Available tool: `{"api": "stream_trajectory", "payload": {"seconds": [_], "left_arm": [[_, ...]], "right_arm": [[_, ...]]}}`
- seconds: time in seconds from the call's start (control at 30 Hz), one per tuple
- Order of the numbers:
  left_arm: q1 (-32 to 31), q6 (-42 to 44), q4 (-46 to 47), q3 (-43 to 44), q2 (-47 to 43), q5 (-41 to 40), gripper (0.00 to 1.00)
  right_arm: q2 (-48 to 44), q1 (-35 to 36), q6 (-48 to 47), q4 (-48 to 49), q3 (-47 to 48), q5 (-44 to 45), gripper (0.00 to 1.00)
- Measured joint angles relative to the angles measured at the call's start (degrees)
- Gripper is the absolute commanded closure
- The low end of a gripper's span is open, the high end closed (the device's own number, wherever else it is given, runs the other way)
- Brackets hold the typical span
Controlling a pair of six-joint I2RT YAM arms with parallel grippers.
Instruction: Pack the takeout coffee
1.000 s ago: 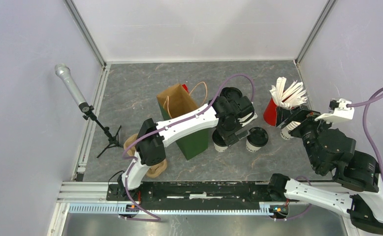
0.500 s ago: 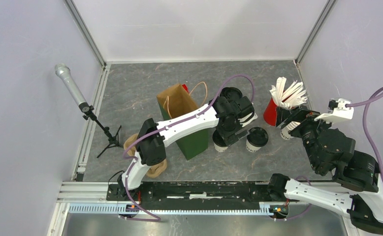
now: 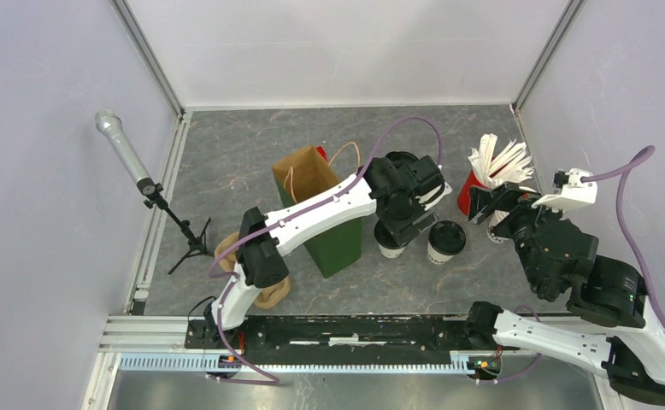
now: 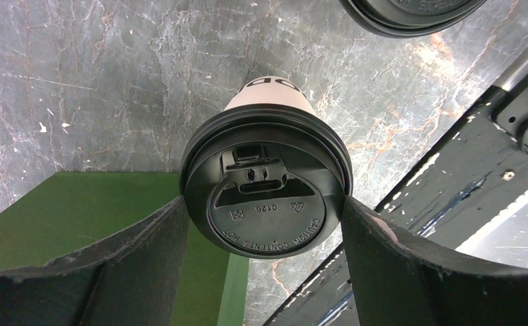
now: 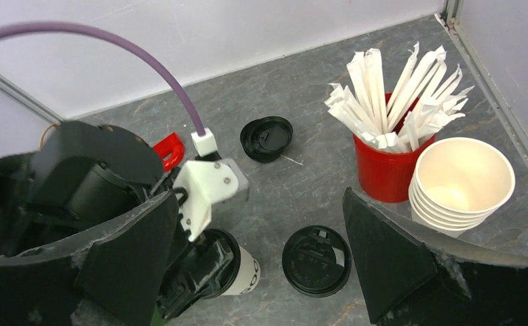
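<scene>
In the top view, my left gripper (image 3: 395,229) stands over one lidded cup (image 3: 389,248) in the middle of the frame, just right of the paper bag (image 3: 310,175). A second lidded cup (image 3: 445,240) stands near it on the right, not touching it. My right gripper (image 3: 493,209) hangs at the right, close to the red cup of sticks (image 3: 468,198). In the left wrist view, the first cup is lifted off the grey table (image 4: 78,81), and the two fingers (image 4: 146,251) are on both sides of its black lid, at the rim, holding it. In the right wrist view, the right pincer is wide and holds nothing. A loose lid (image 5: 266,138) lies at the upper centre, and a stack of open cups (image 5: 461,180) stands just beside the red cup.
</scene>
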Motion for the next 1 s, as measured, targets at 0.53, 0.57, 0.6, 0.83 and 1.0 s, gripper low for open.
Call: {"api": "stream_trajectory", "payload": {"seconds": [0.53, 0.57, 0.6, 0.83, 1.0], "left_arm": [[0.0, -8.74, -3.82, 13.27, -12.55, -3.32, 0.35], [0.0, -9.16, -2.97, 13.22, -14.56, -3.76, 0.35], [0.0, -9.51, -1.53, 12.83, -17.2, -4.31, 0.35], [0.0, -11.78, 5.73, 9.16, -31.47, -10.88, 0.35], [0.0, -11.78, 7.91, 4.46, -37.75, -18.51, 0.36]], "right_arm": [[-3.78, 0.0, -3.98, 9.42, -10.78, -8.48, 0.02], [-3.96, -0.02, -4.7, 10.38, -11.67, -9.29, 0.02], [-4.0, -0.04, -5.81, 12.04, -12.52, -10.8, 0.02], [-1.42, -0.04, -7.65, 19.41, -13.94, -17.97, 0.07], [3.39, -0.04, -1.68, 20.9, -13.51, -20.11, 0.12]]}}
